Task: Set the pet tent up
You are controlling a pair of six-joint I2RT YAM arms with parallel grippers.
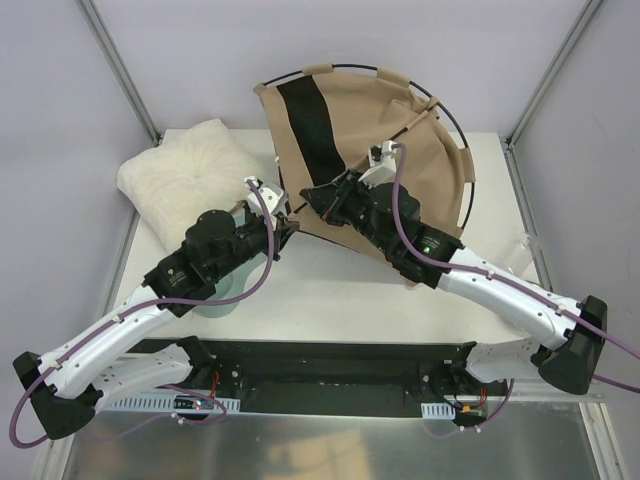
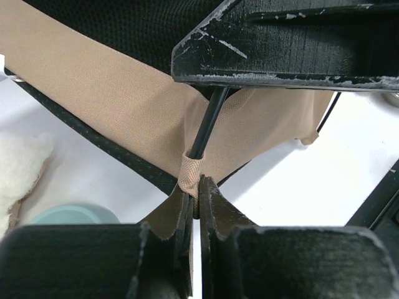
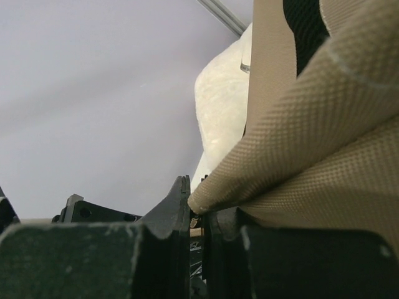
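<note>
Near edge: both my arms reach forward from their bases and meet over the middle of the counter (image 1: 330, 290). A teal dish (image 1: 218, 303) sits partly under the left arm and is not involved.

Left end effector (image 2: 198, 187): closed, pinching the small tan pole pocket (image 2: 189, 171) at the tent's near corner. A thin black pole (image 2: 209, 121) runs down into that pocket. Judgement: I grip here to anchor the pocket so the pole end cannot slip out while the frame is under bend.

Right end effector (image 3: 199, 208): closed on a folded edge of the tan fabric. In the top view it is just beside the left one, almost touching. Judgement: this second grip braces the cloth against the pole's spring.

Beyond: the pet tent (image 1: 390, 130) fans out over the far right of the counter. Its black panel (image 1: 310, 115) faces up and a curved hoop (image 1: 466, 150) runs round its right rim. Its far part seems lifted, though I cannot tell how much. It is not yet a standing shelter, so I judge setup partway.

Far left: the white cushion (image 1: 190, 170) lies beside the tent, not inside it.
</note>
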